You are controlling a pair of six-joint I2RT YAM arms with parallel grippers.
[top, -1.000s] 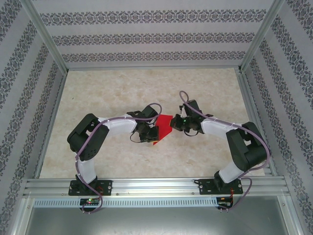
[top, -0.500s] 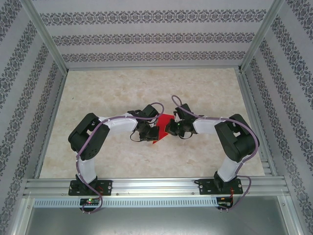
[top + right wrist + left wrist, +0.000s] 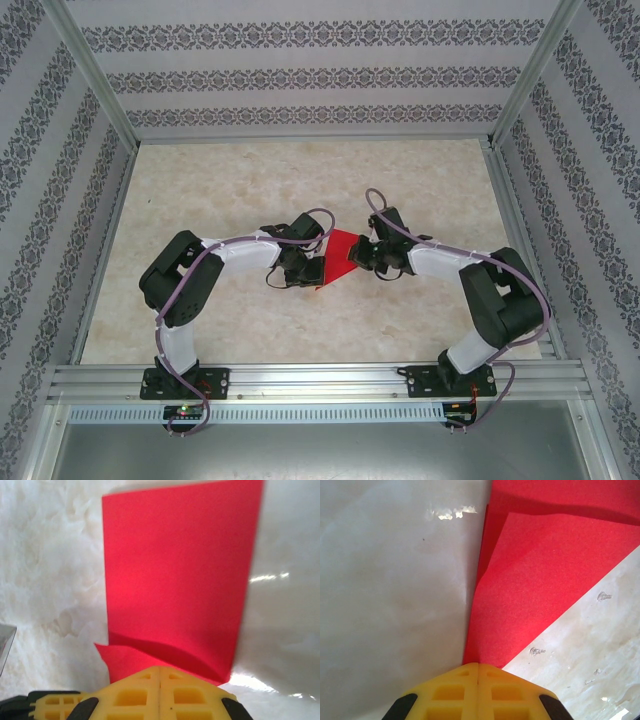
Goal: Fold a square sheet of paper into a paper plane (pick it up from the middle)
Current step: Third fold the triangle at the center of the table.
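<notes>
The marble-look table (image 3: 220,190) is the big thing here, with the left arm (image 3: 185,290) and the right arm (image 3: 500,295) bent in toward its middle. The square sheet of paper (image 3: 340,255) lies between the two sets of fingers, already doubled over on itself, red side up.

The left gripper (image 3: 478,680) has its yellow fingers almost together with only a sliver of a gap. A sharp corner of the sheet runs right up to their tips, and the red spreads out ahead of them and off to their right. The right gripper (image 3: 160,680) is closed tight, and the paper stretches straight ahead of its tips. Whether either pair has a layer nipped between the pads, I cannot tell.

Just in front of the right fingertips a loose flap (image 3: 145,655) curls up off the layer beneath. To me that says the paper is very light and springy and won't stay flat until a crease is pressed in hard. I'd expect it to slide on the glossy top and to crumple or tear if dragged. The lifted flap edge looks like the easiest place to take hold.
</notes>
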